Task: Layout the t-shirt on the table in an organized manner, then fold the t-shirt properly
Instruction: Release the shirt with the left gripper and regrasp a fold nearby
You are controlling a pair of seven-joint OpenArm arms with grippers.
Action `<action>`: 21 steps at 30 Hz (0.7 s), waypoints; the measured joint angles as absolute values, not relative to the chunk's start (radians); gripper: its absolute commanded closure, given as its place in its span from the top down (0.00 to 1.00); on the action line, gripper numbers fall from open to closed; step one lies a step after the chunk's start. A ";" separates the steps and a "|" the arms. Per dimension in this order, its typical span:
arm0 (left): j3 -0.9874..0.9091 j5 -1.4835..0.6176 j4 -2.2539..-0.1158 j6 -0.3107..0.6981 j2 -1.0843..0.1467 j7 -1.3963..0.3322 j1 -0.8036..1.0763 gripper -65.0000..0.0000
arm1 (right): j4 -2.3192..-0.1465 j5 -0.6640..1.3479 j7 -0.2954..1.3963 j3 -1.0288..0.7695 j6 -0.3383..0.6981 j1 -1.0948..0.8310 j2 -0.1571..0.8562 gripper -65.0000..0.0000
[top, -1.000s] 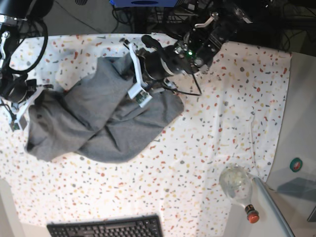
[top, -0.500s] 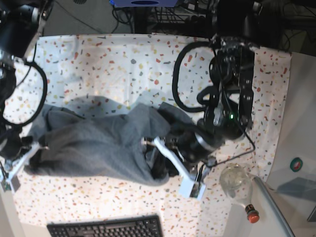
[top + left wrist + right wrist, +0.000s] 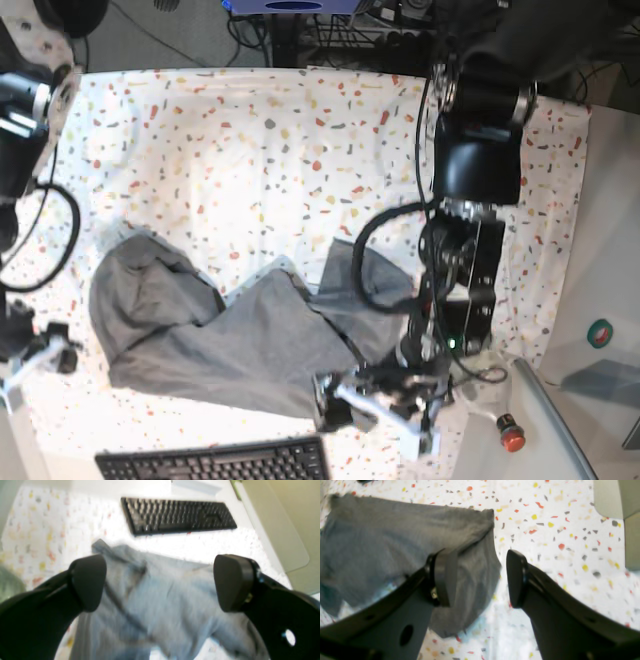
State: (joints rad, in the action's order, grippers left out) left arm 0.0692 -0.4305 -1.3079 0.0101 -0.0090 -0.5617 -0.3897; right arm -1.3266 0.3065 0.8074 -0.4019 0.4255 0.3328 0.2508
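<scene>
In the left wrist view, the left gripper (image 3: 160, 582) is being shown with its jaws spread wide and nothing gripped between them; the t-shirt (image 3: 160, 610) is lying blurred and rumpled below the gap, and a black keyboard (image 3: 177, 515) is being seen beyond it on the table (image 3: 37, 530). In the right wrist view, the right gripper (image 3: 480, 577) is being shown with its jaws parted to a middling gap, and no cloth is being pinched; the grey t-shirt (image 3: 382, 545) is spreading to the left on the speckled table (image 3: 557, 530), its corner reaching under and behind the left-hand finger (image 3: 443, 577), while the other finger is standing over bare tablecloth. In the base view, the t-shirt (image 3: 210, 340) is lying crumpled across the lower middle of the table (image 3: 250, 140), stretched unevenly from the left side toward the lower right. The left gripper (image 3: 375, 400) is being held well above the table at the shirt's right end, and a clear bottle with a red cap (image 3: 512, 432) is being partly hidden beside that arm. The right gripper (image 3: 30, 365) is sitting at the table's left edge, just beside the shirt's left end, its jaws too small there to be judged.
</scene>
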 measured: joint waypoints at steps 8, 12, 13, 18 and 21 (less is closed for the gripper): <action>0.063 -0.423 -1.415 0.006 -0.058 -0.538 0.030 1.00 | -1.241 0.310 0.752 -0.406 0.430 0.138 0.247 0.45; 0.067 -0.427 -1.390 0.008 -0.058 -0.418 0.086 1.00 | -1.044 0.304 0.627 -0.408 0.416 0.162 0.231 0.45; 0.066 -0.428 -1.384 0.008 -0.057 -0.412 0.082 1.00 | -1.005 0.304 0.619 -0.409 0.416 0.169 0.224 0.45; 0.067 -0.428 -1.372 0.008 -0.056 -0.408 0.102 1.00 | -0.928 0.311 0.584 -0.406 0.419 0.200 0.197 0.48; 0.067 -0.428 -1.370 0.008 -0.056 -0.410 0.101 1.00 | -1.015 0.312 0.626 -0.440 0.419 0.186 0.173 0.49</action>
